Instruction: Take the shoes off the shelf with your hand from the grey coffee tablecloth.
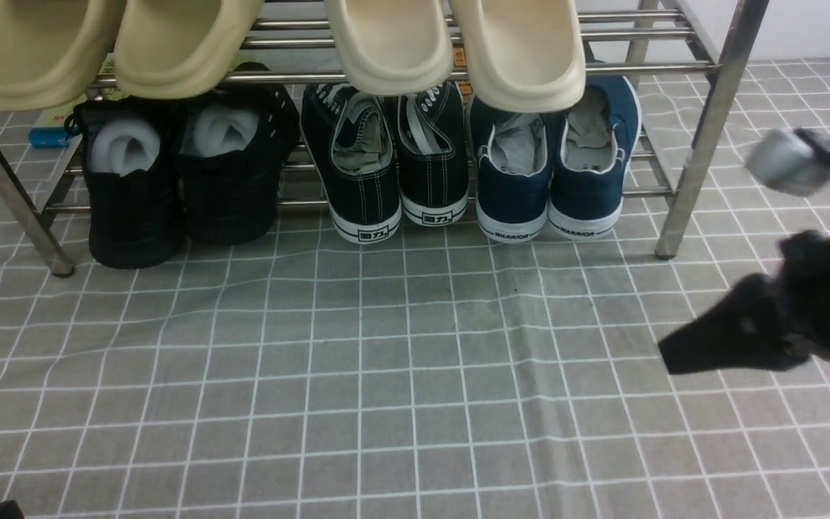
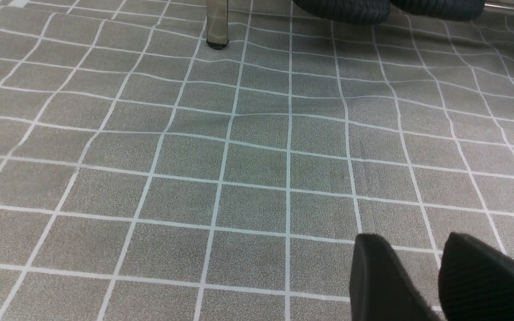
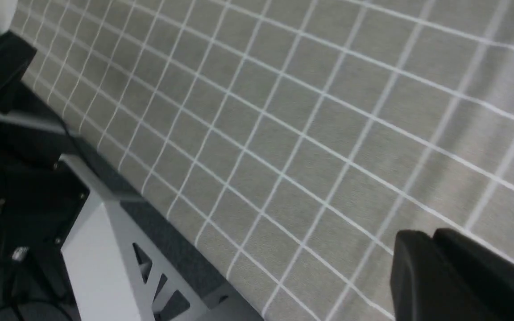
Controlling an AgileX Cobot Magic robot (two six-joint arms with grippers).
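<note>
1. The grey coffee tablecloth (image 1: 400, 375) spreads beneath my right fingers (image 3: 417, 276) and my left fingers (image 2: 382, 281). It runs forward from both, its white grid wrinkled.
2. The shelf (image 1: 703, 137), a two-tier rack of shiny steel tubes, stands on the cloth ahead of both sets of fingers. Its right front leg is the part nearest my right fingers. The foot of another leg shows well ahead of my left fingers.
3. Four beige foam slippers (image 1: 386, 50) lie on the upper tier, their ends overhanging toward me.
4. Black shoes with white stuffing (image 1: 134, 209) sit at the left end of the lower tier, ahead of my left fingers.
5. Black lace-up sneakers (image 1: 372, 194) occupy the middle of that tier, heels toward me.
6. The navy WARRIOR slip-ons (image 1: 523, 191) sit at the right end of the lower tier, just beside the sneakers, heels toward me. They are ahead and to the left of my right fingers, well apart from them.
7. My right gripper (image 1: 667, 357) hangs over the cloth on the near side of the shelf's right leg, tip pointing to my left. Its fingers are drawn close together with nothing between them.
8. My left gripper (image 2: 413, 238) sits low over the cloth. Its fingers are parted with cloth showing in the gap, and they hold nothing.
</note>
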